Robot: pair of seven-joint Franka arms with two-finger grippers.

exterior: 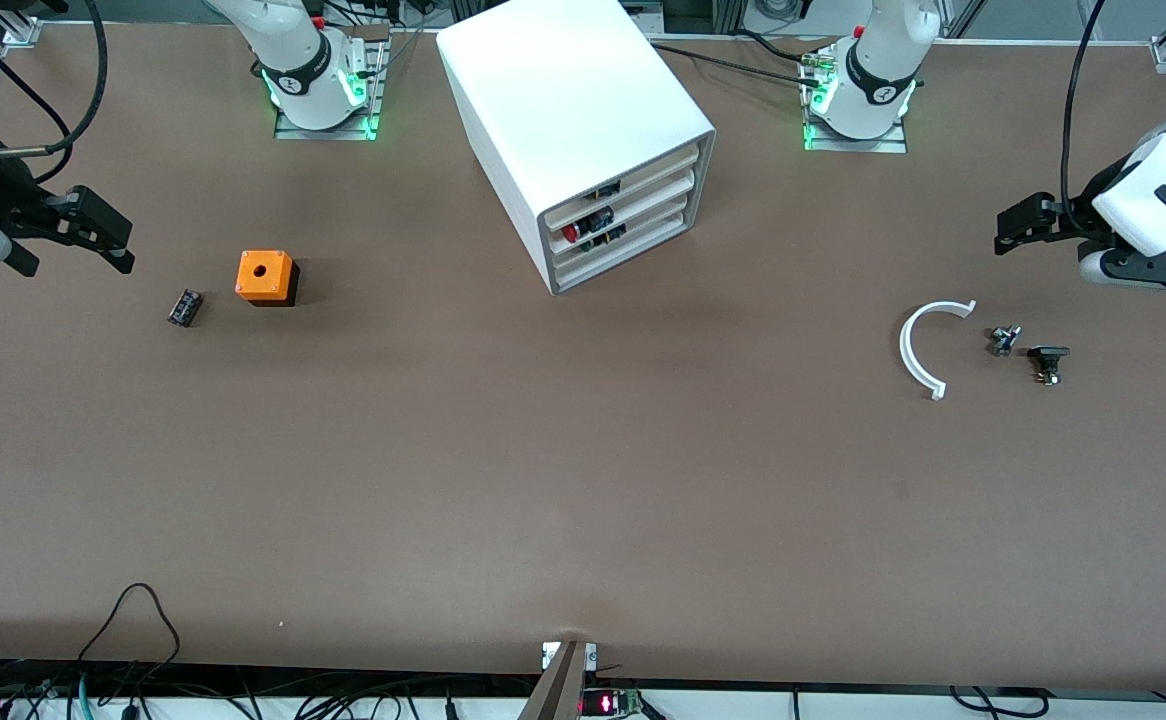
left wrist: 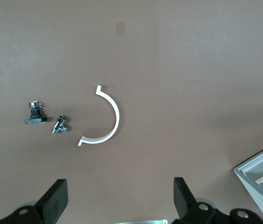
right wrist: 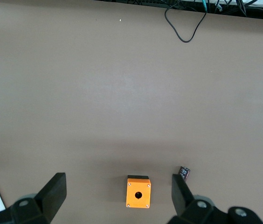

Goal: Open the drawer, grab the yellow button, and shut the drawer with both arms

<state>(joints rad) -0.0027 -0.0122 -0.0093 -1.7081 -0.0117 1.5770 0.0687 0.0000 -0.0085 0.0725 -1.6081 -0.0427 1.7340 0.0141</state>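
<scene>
Here, white cabinet (exterior: 583, 140) drawers shut, orange box (exterior: 266, 277) aside, left claw (left wrist: 118, 201) spread, right claw (right wrist: 117, 196) spread.

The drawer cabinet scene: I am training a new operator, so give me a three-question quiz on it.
1. True or false: the left gripper holds the white curved bracket.
2. Which lies nearer the front camera: (a) the orange box or (b) the small black part beside it?
3. Fill in: both grippers, the right gripper included, are ____.

Key: 1 false, it hangs open above the table. 2 b. 3 open, each over its own end of the table, away from the drawer cabinet.
</scene>
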